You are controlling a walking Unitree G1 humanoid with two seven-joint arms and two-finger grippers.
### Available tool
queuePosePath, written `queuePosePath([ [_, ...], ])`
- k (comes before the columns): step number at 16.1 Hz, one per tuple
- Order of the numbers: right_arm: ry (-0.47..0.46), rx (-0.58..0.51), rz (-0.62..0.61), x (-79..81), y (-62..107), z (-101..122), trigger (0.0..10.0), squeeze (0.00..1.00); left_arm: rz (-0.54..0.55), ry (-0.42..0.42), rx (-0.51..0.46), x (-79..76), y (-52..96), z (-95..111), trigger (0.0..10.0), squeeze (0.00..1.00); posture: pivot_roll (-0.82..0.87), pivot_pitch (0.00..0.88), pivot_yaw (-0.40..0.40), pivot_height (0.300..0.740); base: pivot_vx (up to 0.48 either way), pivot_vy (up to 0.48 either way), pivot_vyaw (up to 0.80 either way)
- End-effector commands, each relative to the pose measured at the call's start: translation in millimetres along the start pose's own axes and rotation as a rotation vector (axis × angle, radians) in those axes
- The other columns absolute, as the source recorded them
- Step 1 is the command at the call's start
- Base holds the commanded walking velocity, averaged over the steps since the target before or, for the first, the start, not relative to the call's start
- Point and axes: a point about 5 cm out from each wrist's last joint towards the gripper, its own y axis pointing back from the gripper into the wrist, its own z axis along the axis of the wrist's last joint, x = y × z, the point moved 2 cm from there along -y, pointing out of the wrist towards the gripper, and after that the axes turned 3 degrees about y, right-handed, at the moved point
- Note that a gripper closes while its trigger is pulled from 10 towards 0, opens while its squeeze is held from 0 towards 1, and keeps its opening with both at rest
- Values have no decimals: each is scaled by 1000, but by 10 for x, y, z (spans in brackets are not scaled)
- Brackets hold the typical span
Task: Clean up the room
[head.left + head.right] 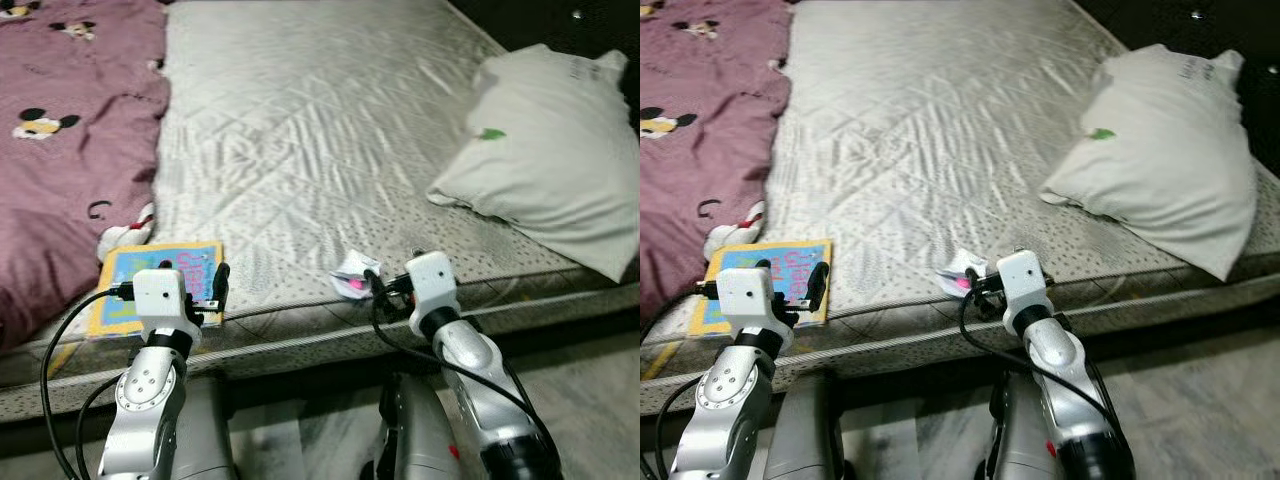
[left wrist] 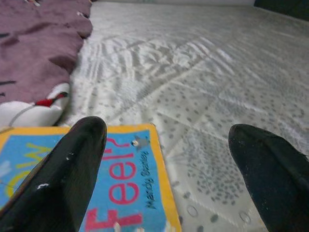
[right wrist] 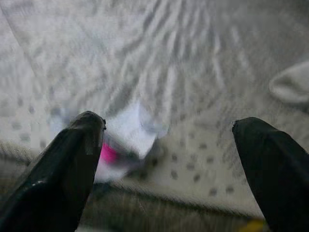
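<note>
Mattress with grey quilted ticking takes up most of the scene, and both arms are up at its near edge. Left gripper has its fingers spread wide apart with nothing between them; one finger sits over the corner of a kids' book, blue cover with a yellow border and pink letters, while the other finger is out over bare mattress just beside the book's edge. From the head camera that book lies flat right at the near edge of the bed, and the left gripper is at its near right corner. Beyond the left fingers there's a purple blanket with cartoon mouse prints, bunched along the far side of the book, and a small white and red bit of something pokes out from under it, touching the book's far edge; can't tell what it is. Right gripper is also wide open and holding nothing. A crumpled white wrapper with a pink spot lies on the mattress edge just past and partly behind one finger, a bit blurry in the wrist view. In the head view the wrapper is just off the right gripper's tips. A white pillow lies well apart, off past the right fingers, hanging over the mattress corner.
</note>
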Motion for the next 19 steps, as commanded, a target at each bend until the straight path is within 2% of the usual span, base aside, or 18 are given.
queuePosePath([
  [1,1,29,42,59,-20,-51,10000,0,17,-11,2,42,39,18,10000,0,-26,155,-59,512,0,0,0],
  [4,91,37,146,165,-106,-31,10000,0,41,-26,1,126,124,35,10000,0,2,168,-68,512,0,0,0],
  [10,142,-27,130,135,-367,190,10000,0,55,-61,-6,185,214,89,10000,0,40,175,-72,512,0,0,0],
  [15,200,82,202,315,-457,-26,10000,0,50,-97,-15,215,270,163,10000,0,105,184,-92,512,0,0,0],
  [16,222,119,214,350,-479,-80,7765,0,69,-103,-10,263,328,168,10000,0,111,192,-101,512,0,0,0],
  [17,225,124,212,356,-489,-85,3137,0,75,-104,-6,273,354,161,10000,0,117,195,-106,512,0,0,0],
  [18,231,136,205,358,-516,-82,0,0,76,-104,-3,270,371,153,10000,0,122,196,-109,512,0,0,0],
  [19,230,141,195,354,-536,-74,0,0,77,-104,-3,265,375,157,10000,0,125,195,-110,512,0,0,0],
])
